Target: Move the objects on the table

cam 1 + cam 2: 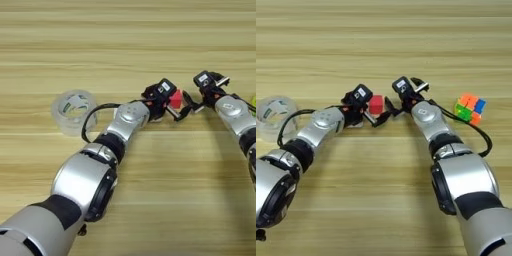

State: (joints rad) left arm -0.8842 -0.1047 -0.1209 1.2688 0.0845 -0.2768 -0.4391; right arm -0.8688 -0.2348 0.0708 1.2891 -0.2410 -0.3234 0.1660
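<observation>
Near the middle of the light wood-grain bench, our left claw is open beside the small red cube; light, rigid, smooth-faced, best held on opposite flat sides. Our right claw hovers just beside it, and it is open too.

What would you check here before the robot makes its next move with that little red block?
1. Red cube sits between the two grippers: ok.
2. Left gripper has a firm hold on the cube: not ok, it is open.
3. Right gripper is free of the cube: ok, though it is very close.
4. The two grippers keep apart from each other: not ok, they nearly meet beside the cube.
5. Tape roll lies away from both grippers: ok.
6. Multicoloured puzzle cube is apart from the right arm's cable: cannot tell.
</observation>
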